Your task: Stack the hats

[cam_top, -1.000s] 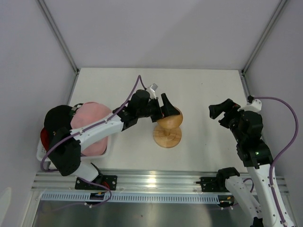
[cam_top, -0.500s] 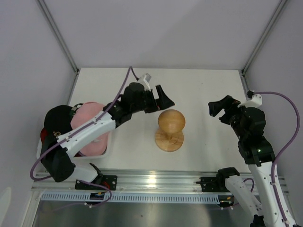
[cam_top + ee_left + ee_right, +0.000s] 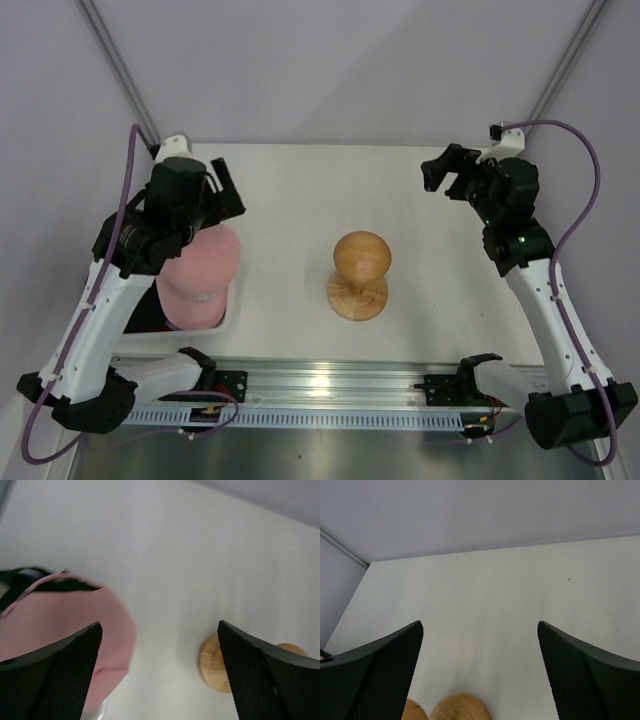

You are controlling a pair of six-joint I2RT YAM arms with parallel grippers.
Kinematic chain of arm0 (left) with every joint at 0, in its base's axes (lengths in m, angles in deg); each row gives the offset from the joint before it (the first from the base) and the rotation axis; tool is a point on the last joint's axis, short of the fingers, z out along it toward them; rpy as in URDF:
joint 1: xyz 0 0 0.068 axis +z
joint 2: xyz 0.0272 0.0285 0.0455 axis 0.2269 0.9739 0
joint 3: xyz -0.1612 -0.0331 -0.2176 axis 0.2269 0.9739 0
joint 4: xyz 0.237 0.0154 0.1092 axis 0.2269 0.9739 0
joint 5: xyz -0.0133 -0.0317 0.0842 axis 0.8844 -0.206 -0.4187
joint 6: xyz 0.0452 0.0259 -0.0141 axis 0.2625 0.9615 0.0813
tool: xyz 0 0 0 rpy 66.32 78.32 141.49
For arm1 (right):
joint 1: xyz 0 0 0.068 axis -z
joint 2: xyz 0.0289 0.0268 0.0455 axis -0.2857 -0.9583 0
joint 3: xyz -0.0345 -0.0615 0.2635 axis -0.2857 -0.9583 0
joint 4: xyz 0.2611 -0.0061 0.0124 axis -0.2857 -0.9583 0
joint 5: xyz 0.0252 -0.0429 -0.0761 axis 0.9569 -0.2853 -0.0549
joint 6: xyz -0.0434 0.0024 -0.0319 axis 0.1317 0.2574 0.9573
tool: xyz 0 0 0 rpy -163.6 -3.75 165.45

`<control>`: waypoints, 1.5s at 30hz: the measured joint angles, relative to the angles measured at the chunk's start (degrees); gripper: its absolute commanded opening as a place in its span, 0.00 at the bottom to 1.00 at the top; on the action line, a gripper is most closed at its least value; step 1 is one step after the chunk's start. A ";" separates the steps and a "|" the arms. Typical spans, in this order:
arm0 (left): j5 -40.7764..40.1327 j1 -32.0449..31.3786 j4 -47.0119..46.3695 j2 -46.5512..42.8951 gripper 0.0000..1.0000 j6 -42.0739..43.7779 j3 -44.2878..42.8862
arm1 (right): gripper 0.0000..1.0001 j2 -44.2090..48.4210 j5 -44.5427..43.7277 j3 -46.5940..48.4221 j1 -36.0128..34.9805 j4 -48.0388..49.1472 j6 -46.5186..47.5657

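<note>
The pink fabric baseball cap (image 3: 200,268) was seen in the white plastic basket (image 3: 185,336), at nine o'clock from the round wooden knob-topped stand (image 3: 361,258) on the table (image 3: 300,190). The left tool (image 3: 226,192) was held released at the cap's twelve o'clock. The right tool (image 3: 444,170) was spread empty at the stand's two o'clock.

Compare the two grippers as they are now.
The left gripper hangs by the pink hat on the left of the table. The right gripper hangs over the far right, away from any hat. The left points rightward, the right leftward. Both are open and empty.
</note>
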 measured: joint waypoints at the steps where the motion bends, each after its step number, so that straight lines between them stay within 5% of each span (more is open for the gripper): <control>1: -1.86 1.57 4.74 -0.81 0.99 -1.05 0.17 | 0.99 -1.57 -0.39 0.68 0.07 1.53 0.50; 6: -3.08 4.28 15.52 -4.13 0.99 -3.65 5.09 | 1.00 -8.26 -1.33 3.34 0.28 10.19 0.39; 15: -2.91 4.50 19.96 -7.54 1.00 -0.04 14.49 | 0.99 -6.71 -2.34 1.01 -3.06 15.37 -3.78; 20: 4.72 16.96 9.77 -12.13 1.00 11.19 19.12 | 0.99 -6.45 -6.88 8.68 -1.84 13.22 -2.78; 23: 5.25 18.80 5.18 -7.63 0.99 14.16 10.27 | 0.99 -6.82 -3.67 16.57 2.16 13.46 -3.37; 25: 6.45 18.84 -2.08 -8.50 1.00 14.86 12.61 | 0.99 -5.95 -2.93 18.53 -1.29 15.37 0.31; 31: 11.56 18.91 -3.50 -21.09 1.00 14.97 23.96 | 0.99 0.13 -0.48 1.31 -4.35 21.16 2.69; 38: 13.18 17.51 -0.61 -15.58 1.00 16.68 17.40 | 1.00 -4.70 2.40 -5.99 -0.94 17.16 3.06; 45: 6.21 7.10 4.57 -10.19 0.99 16.87 22.03 | 1.00 -2.97 8.46 -8.79 4.52 22.75 -2.71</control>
